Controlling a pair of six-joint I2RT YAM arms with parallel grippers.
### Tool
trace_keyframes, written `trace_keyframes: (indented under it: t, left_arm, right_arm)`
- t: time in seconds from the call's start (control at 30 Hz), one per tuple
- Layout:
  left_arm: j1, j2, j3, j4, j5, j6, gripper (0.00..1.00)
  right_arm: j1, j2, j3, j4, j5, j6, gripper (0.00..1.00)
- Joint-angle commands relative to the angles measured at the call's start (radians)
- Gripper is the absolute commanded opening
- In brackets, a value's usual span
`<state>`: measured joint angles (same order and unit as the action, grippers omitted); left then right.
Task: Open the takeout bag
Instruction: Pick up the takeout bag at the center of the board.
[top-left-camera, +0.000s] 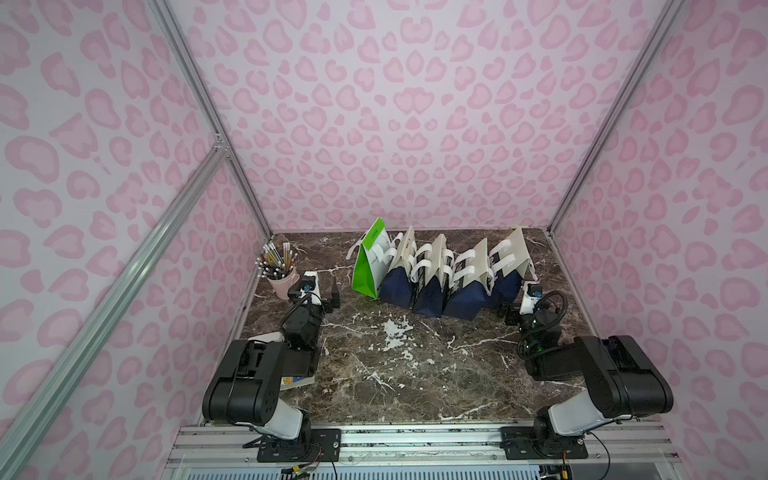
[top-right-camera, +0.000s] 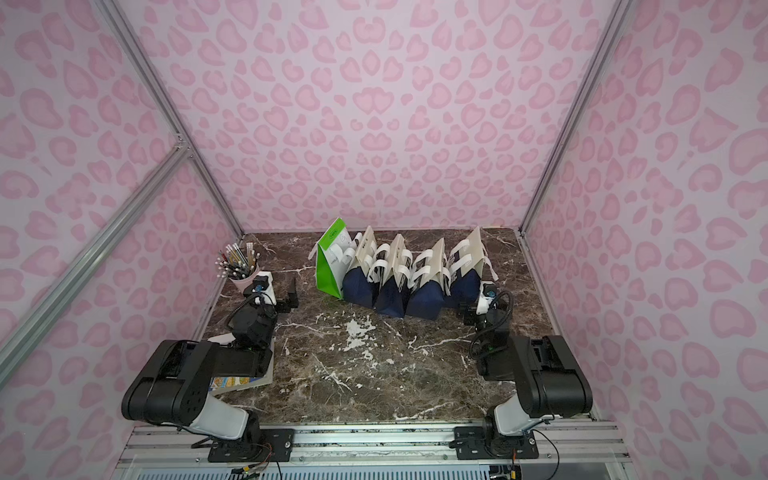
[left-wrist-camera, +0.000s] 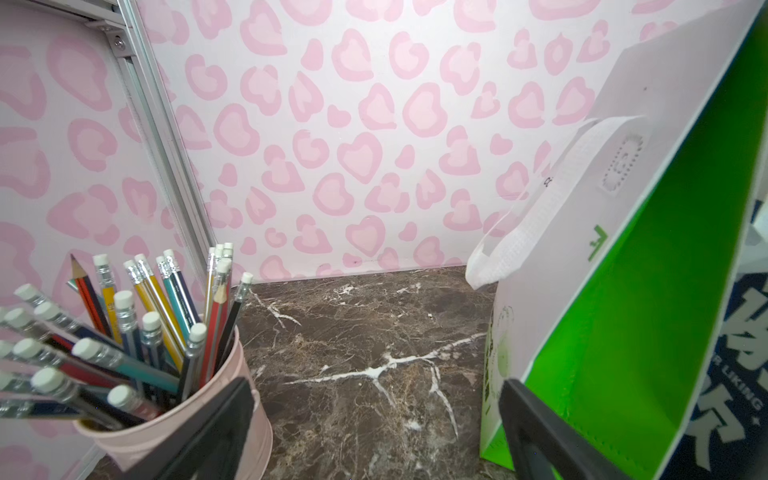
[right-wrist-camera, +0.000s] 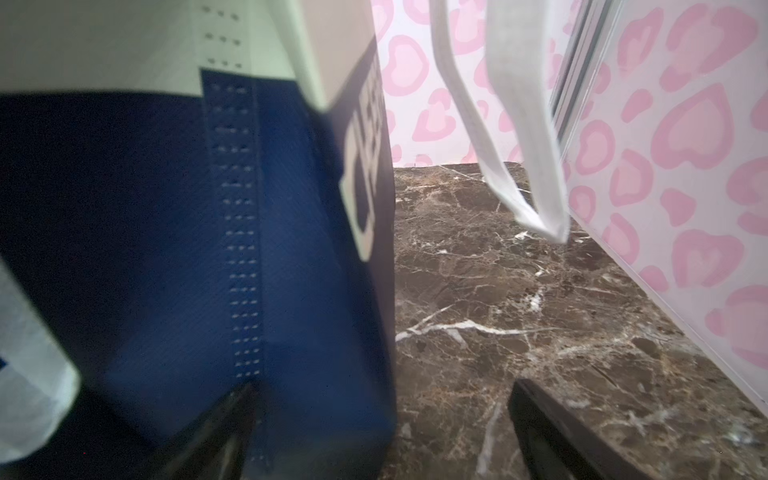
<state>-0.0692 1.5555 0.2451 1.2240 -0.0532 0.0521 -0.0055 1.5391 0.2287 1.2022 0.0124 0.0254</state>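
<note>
Several takeout bags stand in a row at the back of the marble table (top-left-camera: 415, 374), tops pinched together. The leftmost is green and white (top-left-camera: 368, 266) (top-right-camera: 330, 262) (left-wrist-camera: 644, 311); the others are navy and cream with white handles, the rightmost one (top-left-camera: 509, 266) (top-right-camera: 467, 266) filling the left half of the right wrist view (right-wrist-camera: 166, 228). My left gripper (top-left-camera: 316, 291) (left-wrist-camera: 376, 415) hangs open low between the pencil cup and the green bag, touching neither. Open too, my right gripper (top-left-camera: 525, 307) (right-wrist-camera: 380, 415) sits close to the rightmost bag's near end, one finger in front of its navy side, nothing gripped.
A pink cup (top-left-camera: 282, 282) (left-wrist-camera: 187, 424) of pencils stands at the back left by the wall. A book (top-left-camera: 295, 381) lies under the left arm. Pink patterned walls and aluminium posts close in three sides. A loose white handle (right-wrist-camera: 519, 145) hangs beside the right wall.
</note>
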Motion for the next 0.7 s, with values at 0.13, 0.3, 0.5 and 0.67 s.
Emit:
trace_keyframes:
  t: [0.13,0.3,0.5,0.67]
  left_arm:
    - [0.000,0.001,0.005,0.040,-0.004,0.006,0.96]
    - [0.000,0.001,0.008,0.039,-0.003,0.006,0.96]
    - [0.000,-0.001,0.004,0.041,-0.002,0.006,0.95]
    - [0.000,-0.096,0.000,-0.021,0.114,0.051,0.89]
  right_arm:
    - [0.002,-0.004,0.006,0.048,-0.008,-0.005,0.99]
    - [0.001,-0.002,0.006,0.048,-0.005,0.001,0.99]
    - [-0.001,-0.002,0.007,0.046,-0.002,0.004,0.99]
    - [0.005,-0.083,0.014,-0.006,0.130,0.035,0.99]
